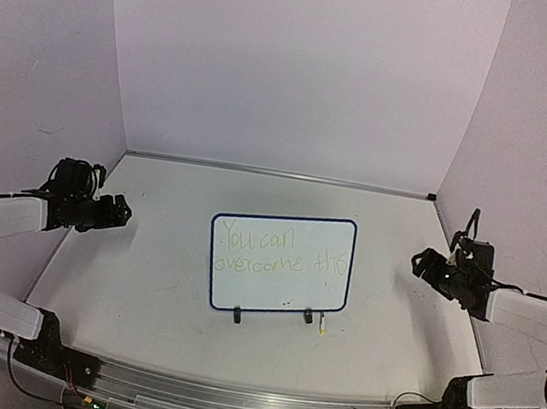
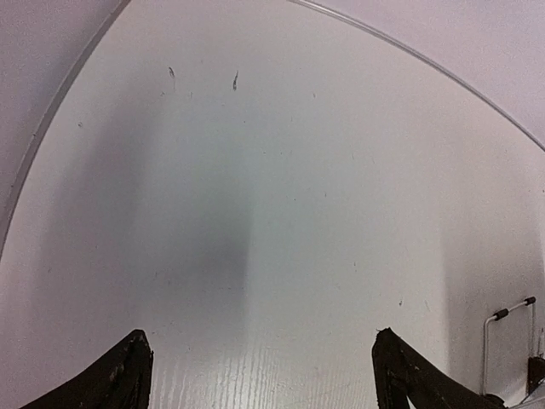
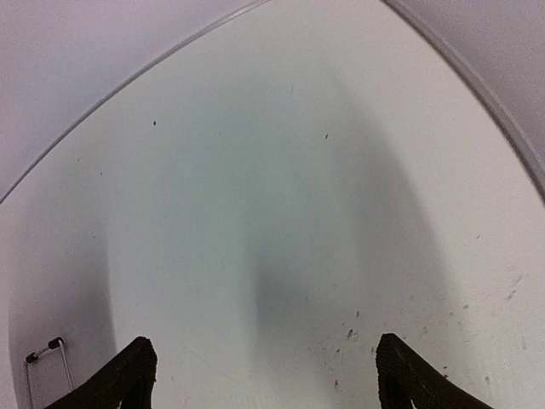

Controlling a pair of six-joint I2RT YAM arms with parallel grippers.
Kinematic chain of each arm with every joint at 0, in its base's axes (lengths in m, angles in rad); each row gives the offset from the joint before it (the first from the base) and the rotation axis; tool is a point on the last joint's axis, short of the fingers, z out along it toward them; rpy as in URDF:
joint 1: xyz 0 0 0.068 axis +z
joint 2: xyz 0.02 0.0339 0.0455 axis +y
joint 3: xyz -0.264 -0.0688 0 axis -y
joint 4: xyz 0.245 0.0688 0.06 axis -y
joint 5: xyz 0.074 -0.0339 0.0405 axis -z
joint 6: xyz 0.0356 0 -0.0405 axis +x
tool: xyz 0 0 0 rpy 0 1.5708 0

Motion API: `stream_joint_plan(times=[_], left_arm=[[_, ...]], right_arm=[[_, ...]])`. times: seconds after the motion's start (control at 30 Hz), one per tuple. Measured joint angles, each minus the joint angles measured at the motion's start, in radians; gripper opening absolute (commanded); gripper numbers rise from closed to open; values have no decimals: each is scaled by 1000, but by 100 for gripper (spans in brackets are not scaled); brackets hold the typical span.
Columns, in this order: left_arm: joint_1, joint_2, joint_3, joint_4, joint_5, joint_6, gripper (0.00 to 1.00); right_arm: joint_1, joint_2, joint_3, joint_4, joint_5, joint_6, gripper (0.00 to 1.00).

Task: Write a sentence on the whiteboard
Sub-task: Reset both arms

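The whiteboard (image 1: 278, 292) stands at the middle of the table on two small black feet, white with a thin dark blue frame. The sentence (image 1: 283, 250) is on it in thin yellow-green handwriting, two lines reading "You can overcome this". My left gripper (image 1: 123, 211) hovers well left of the board, open and empty. In the left wrist view (image 2: 260, 375) its fingers stand wide apart over bare table. My right gripper (image 1: 417, 261) hovers to the right of the board, open and empty, as the right wrist view (image 3: 264, 375) also shows.
A small pale object (image 1: 323, 325) lies by the board's right foot. A wire leg of the board shows at the edge of the left wrist view (image 2: 504, 341) and of the right wrist view (image 3: 47, 362). Lilac walls close in the table's back and sides.
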Motion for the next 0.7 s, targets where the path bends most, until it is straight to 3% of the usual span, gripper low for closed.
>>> stream_joint_plan(times=[0.13, 0.33, 0.7], left_arm=[[6, -122, -77, 67, -77, 24, 98], [6, -263, -203, 195, -182, 51, 100], [6, -270, -247, 255, -253, 70, 99]], right_arm=[[-34, -168, -6, -23, 20, -63, 85], [-34, -402, -77, -18, 109, -157, 85], [-34, -500, -139, -27, 202, -206, 85]])
